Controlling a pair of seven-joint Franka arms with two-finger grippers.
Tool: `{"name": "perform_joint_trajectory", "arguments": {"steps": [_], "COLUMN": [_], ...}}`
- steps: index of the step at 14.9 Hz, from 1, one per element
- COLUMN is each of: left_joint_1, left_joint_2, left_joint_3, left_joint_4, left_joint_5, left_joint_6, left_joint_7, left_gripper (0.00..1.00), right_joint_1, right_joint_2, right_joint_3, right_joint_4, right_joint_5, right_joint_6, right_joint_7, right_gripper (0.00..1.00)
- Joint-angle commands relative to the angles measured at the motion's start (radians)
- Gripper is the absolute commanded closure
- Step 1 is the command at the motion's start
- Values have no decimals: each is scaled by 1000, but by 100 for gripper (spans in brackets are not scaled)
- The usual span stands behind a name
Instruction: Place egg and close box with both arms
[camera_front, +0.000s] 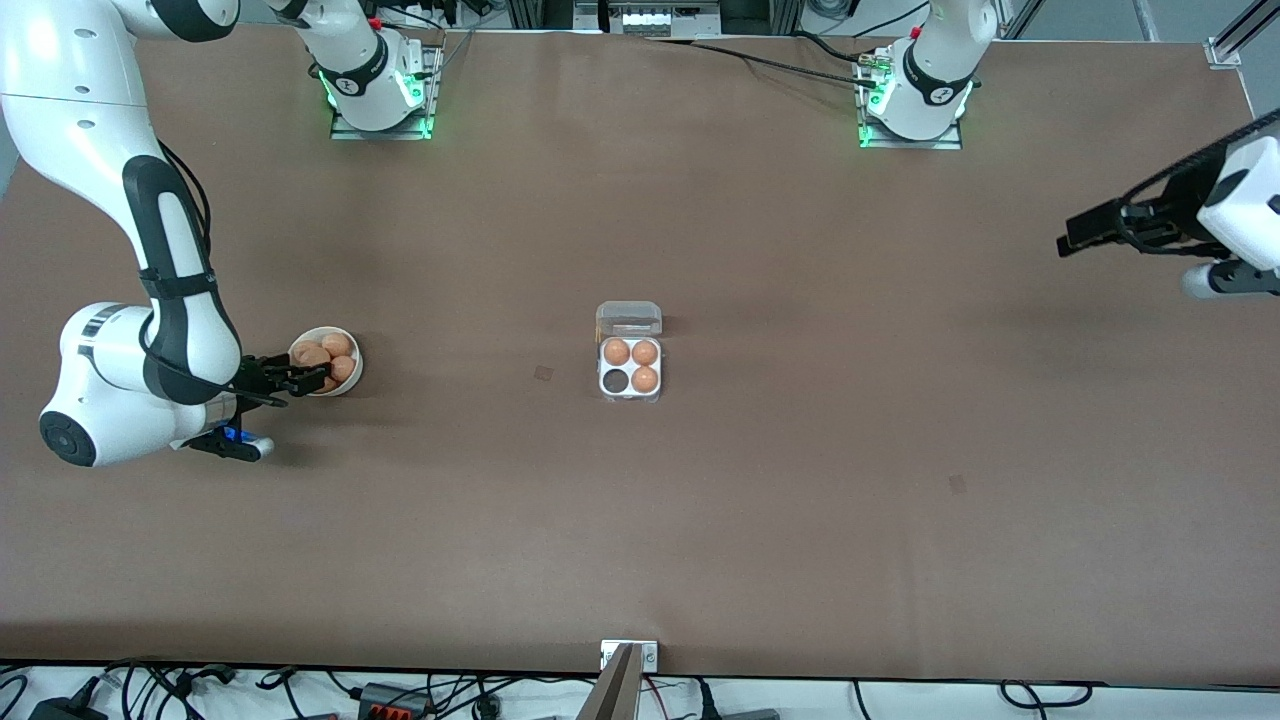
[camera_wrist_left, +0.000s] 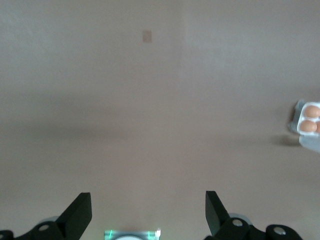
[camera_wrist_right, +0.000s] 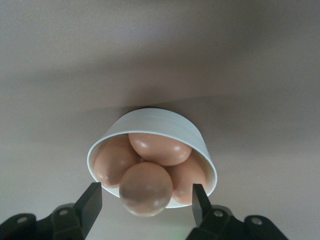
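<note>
Right gripper down at the white bowl toward the right arm's end of the table, fingers spread apart on either side of the egg topping the pile, not clenched on it; whether the pads touch the shell cannot be told. Several more tan eggs heaped in the bowl under and around that one, all alike. Near the middle of the table, the box, well apart from the bowl and toward the left arm's end from it, lid swung open and lying flat on the side farther from the front camera. Three cells of the box filled with eggs, one cell bare and dark: the one nearer the front camera on the side toward the bowl. Left gripper held up over the table's edge at the left arm's end, arm waiting, fingers wide apart and grasping nothing, only brown table beneath in the left wrist view, with the box just showing at that view's border
</note>
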Motion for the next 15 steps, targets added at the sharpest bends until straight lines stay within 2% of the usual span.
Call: {"name": "perform_joint_trajectory", "arguments": {"steps": [1, 5, 9, 10, 12, 15], "left_joint_1": [28, 25, 28, 28, 29, 28], "left_joint_2": [55, 61, 61, 61, 56, 53], "left_joint_3": [-2, -3, -12, -14, -14, -16], "left_joint_4": [36, 36, 28, 27, 27, 33], "left_joint_5": [-13, -1, -3, -3, -6, -3], "left_joint_6": [16, 25, 22, 22, 22, 21], "left_joint_7": [22, 22, 42, 68, 73, 56], "left_gripper": [0, 0, 2, 17, 49, 61], "right_joint_1": [-1, -1, -1, -1, 0, 3], "right_joint_2": [20, 20, 20, 20, 17, 9], "right_joint_3": [6, 6, 6, 6, 7, 9], "right_joint_4": [26, 26, 26, 26, 26, 34], "right_joint_5": [15, 15, 15, 15, 15, 12], "right_joint_6": [-20, -20, -22, -22, -23, -36], "right_joint_7": [1, 1, -2, -3, -8, -14], "right_gripper": [21, 37, 66, 71, 72, 76]}}
